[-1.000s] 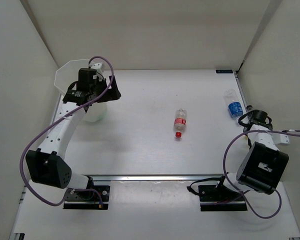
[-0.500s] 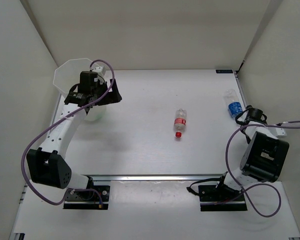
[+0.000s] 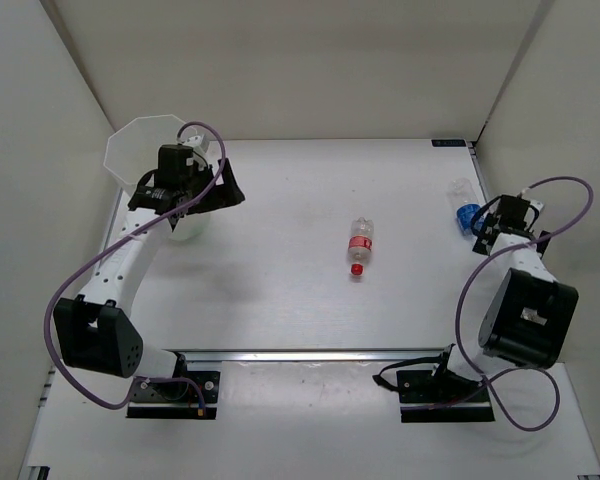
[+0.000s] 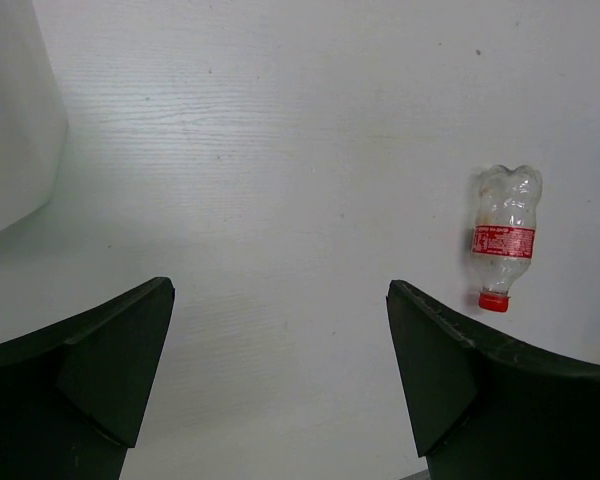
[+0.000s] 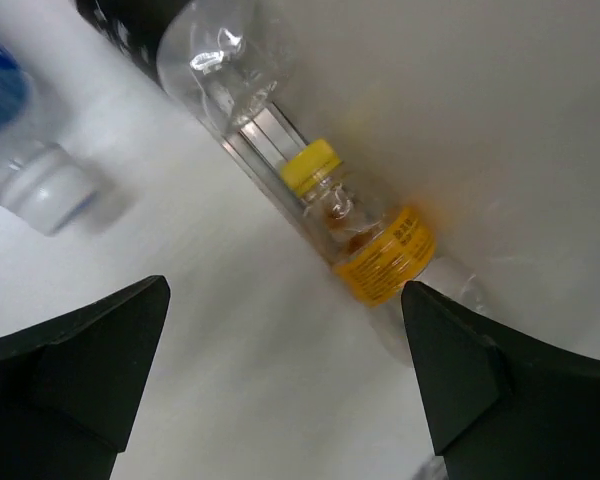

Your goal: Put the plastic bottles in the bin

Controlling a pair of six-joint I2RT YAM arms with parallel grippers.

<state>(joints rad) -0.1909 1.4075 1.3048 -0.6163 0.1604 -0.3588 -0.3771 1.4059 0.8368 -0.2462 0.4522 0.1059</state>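
Note:
The bin stands at the far left; its translucent wall shows in the left wrist view. My left gripper is open and empty just right of the bin, above the table. A clear bottle with red cap and label lies mid-table, also in the left wrist view. A blue-labelled bottle lies at the far right. My right gripper is open beside it. In its view an orange-labelled, yellow-capped bottle lies by the wall, the blue-labelled one at upper left.
White walls enclose the table on the left, back and right; the right wall stands close to my right gripper. The end of another clear bottle shows at the top of the right wrist view. The arm bases sit on the near rail.
My right wrist has swung up and away from me to the blue-labelled bottle at the right wall. My left arm has stayed by the bin, open.

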